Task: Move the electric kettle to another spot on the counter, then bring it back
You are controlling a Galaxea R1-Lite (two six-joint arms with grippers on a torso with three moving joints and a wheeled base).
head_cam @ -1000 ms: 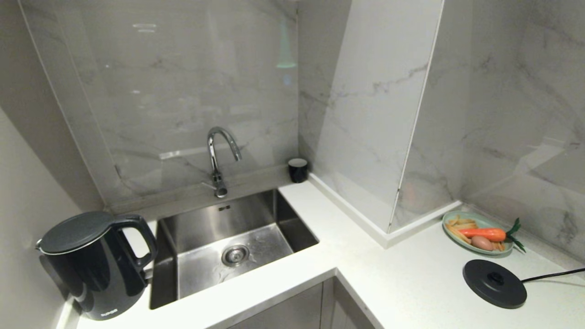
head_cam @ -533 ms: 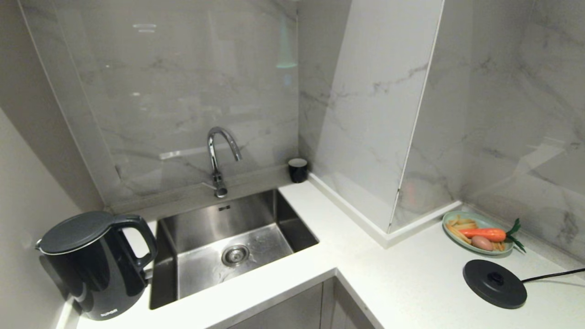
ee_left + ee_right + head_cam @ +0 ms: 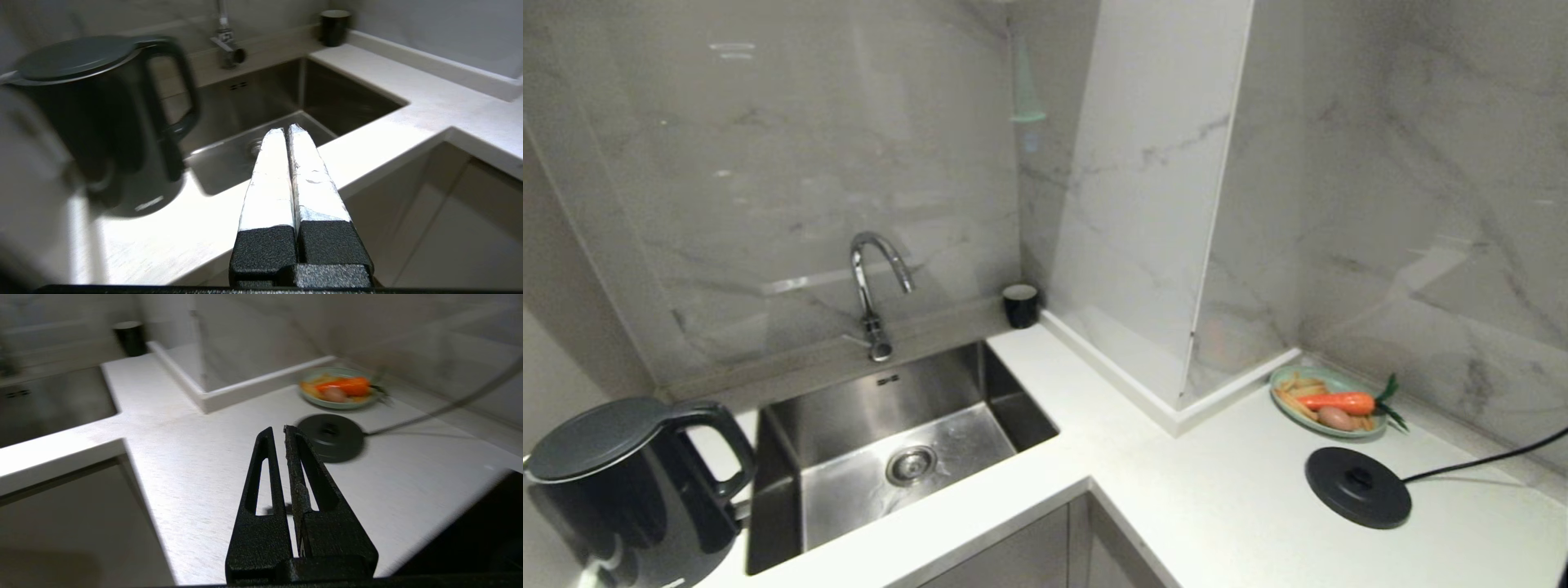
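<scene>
Left claw (image 3: 286, 131) pinched together, level before the electric kettle (image 3: 102, 122).

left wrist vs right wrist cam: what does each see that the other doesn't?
Left wrist only: the electric kettle standing on the counter beside the sink, the tap, and the left gripper, shut and empty. Right wrist only: the kettle base with its cord, the plate holding the carrot, and the right gripper, shut. Both: the counter and the black cup.

The electric kettle (image 3: 621, 490) stands on the counter (image 3: 1217, 506) left of the sink (image 3: 890, 449).
</scene>
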